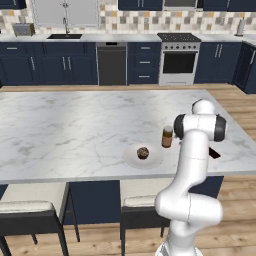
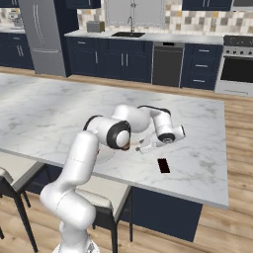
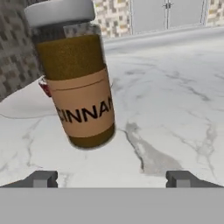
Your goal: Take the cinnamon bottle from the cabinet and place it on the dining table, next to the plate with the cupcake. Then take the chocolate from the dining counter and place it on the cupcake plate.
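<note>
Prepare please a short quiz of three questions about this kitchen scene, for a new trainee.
1. True or false: the cinnamon bottle stands on the dining table beside the plate.
2. What lies on the plate?
A. cupcake
B. chocolate
C. nothing
3. Fill in: in the hand view the gripper has its fingertips wide ____, with the bottle standing free beyond them.

Key:
1. True; bottle upright near the plate's rim.
2. A; the chocolate lies on the marble, apart from the plate.
3. apart.
</note>
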Tool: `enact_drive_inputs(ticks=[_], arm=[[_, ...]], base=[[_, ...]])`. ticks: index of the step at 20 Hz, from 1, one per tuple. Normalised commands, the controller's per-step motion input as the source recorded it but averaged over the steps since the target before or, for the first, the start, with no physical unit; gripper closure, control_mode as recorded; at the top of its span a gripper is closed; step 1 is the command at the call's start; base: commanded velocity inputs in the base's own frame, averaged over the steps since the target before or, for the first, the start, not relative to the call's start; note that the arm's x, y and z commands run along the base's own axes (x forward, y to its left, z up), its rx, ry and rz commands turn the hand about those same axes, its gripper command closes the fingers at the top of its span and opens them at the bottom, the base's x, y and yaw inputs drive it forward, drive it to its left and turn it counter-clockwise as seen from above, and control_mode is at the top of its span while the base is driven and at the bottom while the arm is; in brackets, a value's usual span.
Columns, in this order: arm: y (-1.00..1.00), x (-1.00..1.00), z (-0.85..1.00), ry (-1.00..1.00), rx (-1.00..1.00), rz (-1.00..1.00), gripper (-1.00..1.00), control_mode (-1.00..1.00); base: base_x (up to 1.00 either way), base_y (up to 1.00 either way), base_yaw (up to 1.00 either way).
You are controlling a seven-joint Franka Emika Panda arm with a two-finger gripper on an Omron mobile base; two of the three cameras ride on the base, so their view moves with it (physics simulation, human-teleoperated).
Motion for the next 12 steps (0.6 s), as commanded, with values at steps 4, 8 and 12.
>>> enact_drive_inputs(ticks=[4, 8, 12], arm=[[-0.17, -0.25, 0.36, -0.05, -0.13, -0.24, -1.0, -1.0], [0.0, -0.3, 0.37, -0.03, -0.32, -0.35, -1.0, -1.0], [0.0, -0.3, 0.32, 0.0, -0.41, -0.36, -1.0, -1.0]], base=[[0.0, 0.0, 0.0], [0.0, 0.0, 0.0], [0.0, 0.0, 0.0]])
